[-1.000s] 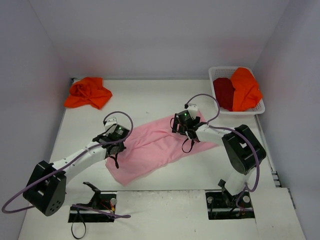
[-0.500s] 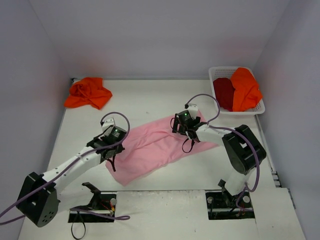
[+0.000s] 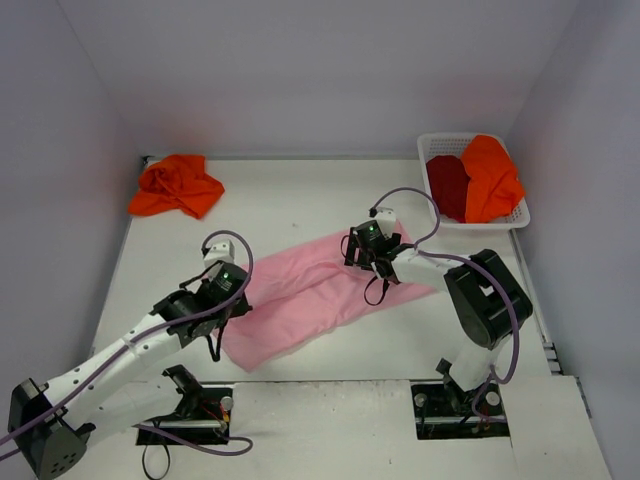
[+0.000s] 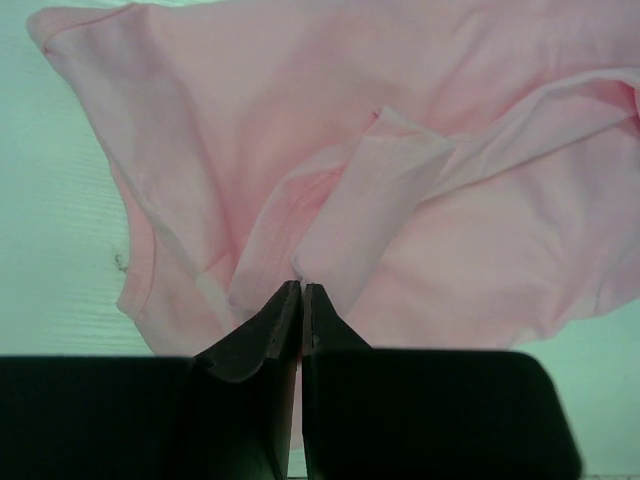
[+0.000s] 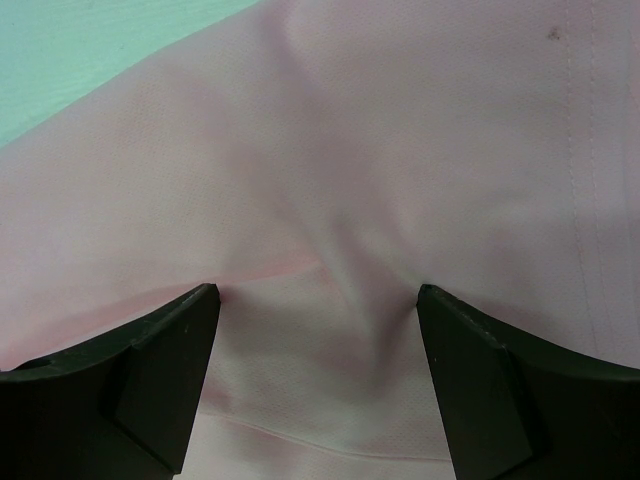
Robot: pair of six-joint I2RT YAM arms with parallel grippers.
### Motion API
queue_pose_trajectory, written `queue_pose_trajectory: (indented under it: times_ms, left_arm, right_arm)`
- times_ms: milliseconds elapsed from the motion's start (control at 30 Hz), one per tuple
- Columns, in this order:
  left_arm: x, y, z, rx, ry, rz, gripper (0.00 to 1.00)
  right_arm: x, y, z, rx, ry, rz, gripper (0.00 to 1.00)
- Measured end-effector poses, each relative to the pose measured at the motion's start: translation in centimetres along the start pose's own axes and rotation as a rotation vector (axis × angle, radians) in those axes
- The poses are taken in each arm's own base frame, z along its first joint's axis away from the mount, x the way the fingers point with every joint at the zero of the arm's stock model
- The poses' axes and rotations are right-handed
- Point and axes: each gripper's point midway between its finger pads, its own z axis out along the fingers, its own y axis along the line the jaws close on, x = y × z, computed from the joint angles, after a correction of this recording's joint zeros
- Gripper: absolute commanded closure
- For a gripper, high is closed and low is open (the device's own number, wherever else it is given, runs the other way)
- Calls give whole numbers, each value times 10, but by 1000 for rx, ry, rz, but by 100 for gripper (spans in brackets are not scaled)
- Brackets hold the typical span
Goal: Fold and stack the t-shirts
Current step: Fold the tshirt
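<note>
Nothing folded yet: left gripper clamped on pink t-shirt, right gripper jaws apart on it; orange t-shirt 10 o'clock, others in basket 2 o'clock

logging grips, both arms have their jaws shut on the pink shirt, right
Not quite. Only the left jaws are shut on the pink shirt. The right jaws stand wide open, with the cloth lying between them, as the right wrist view shows.
</note>
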Motion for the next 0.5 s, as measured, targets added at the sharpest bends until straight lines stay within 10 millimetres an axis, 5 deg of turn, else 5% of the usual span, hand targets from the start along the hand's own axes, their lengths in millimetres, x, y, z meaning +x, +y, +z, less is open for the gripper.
queue_pose_trajectory:
  times_ms: [500]
  left_arm:
    - [44, -25, -30, 88, 85, 104, 100]
  right_arm:
    - [2, -5, -3, 13, 16, -9, 23]
